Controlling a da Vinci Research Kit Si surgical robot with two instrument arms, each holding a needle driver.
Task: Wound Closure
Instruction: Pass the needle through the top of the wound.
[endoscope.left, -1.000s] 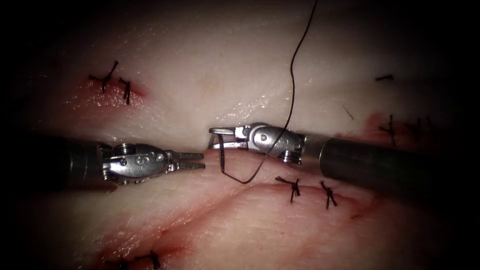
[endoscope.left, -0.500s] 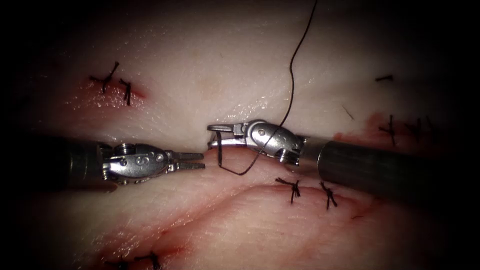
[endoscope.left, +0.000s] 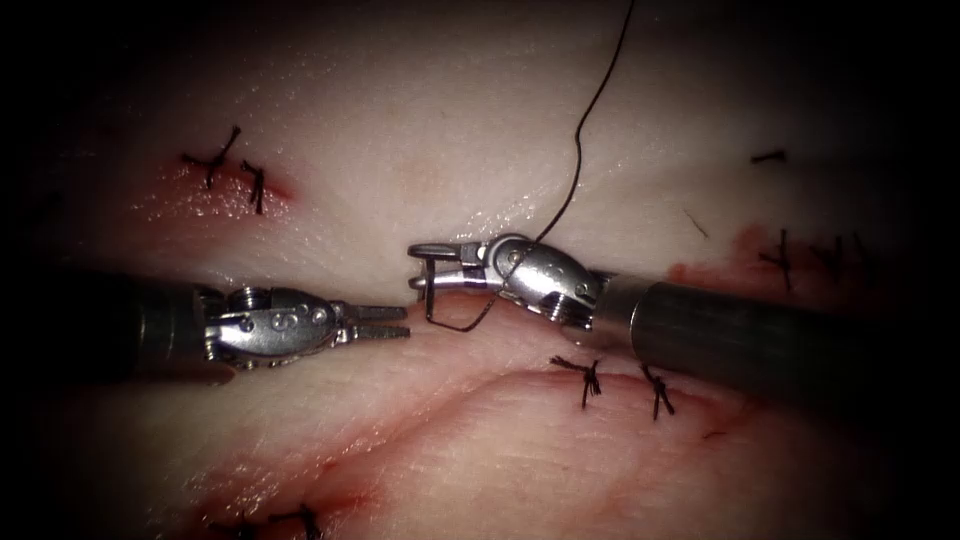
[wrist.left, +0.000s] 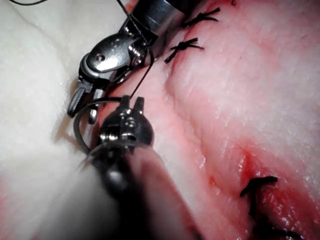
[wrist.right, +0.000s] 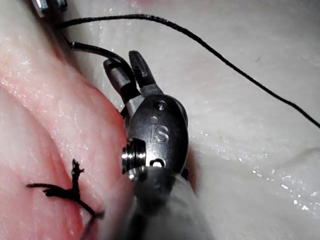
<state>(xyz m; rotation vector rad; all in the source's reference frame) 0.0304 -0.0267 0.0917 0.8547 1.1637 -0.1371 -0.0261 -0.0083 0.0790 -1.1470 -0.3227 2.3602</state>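
Steel-dark and thin, the curved needle (endoscope.left: 452, 318) sits in the fingers of the right tool (endoscope.left: 428, 266), which pinch it near one end; from there its arc drops and sweeps back toward the tool's wrist, hanging just above the tissue (endoscope.left: 400, 120) at the centre of the cut (endoscope.left: 480, 385). I see no part of it buried in the tissue. Against the pictures from a second ago, the right tool has rolled and lifted a little, and the needle's arc has swung up with it, drawing in closer beneath the tool.

Black thread (endoscope.left: 590, 110) runs from the upper edge down across the right tool's wrist to the needle.

Left of the needle, the left tool (endoscope.left: 400, 322) lies level with its fingers parted a little on nothing, the tips just short of the needle, unmoved over that second.

Finished stitches (endoscope.left: 588, 376) sit along the cut to the right, and more knots (endoscope.left: 232, 165) lie on the upper left, with red fluid (endoscope.left: 330, 470) smeared along the lower part of the cut.

By my judgement the needle is stiff, light and slick, apt to twist in a grip near its tip; a hold on the body of the curve should be steadier. The thread is limp and will snag, the tissue soft and wet.
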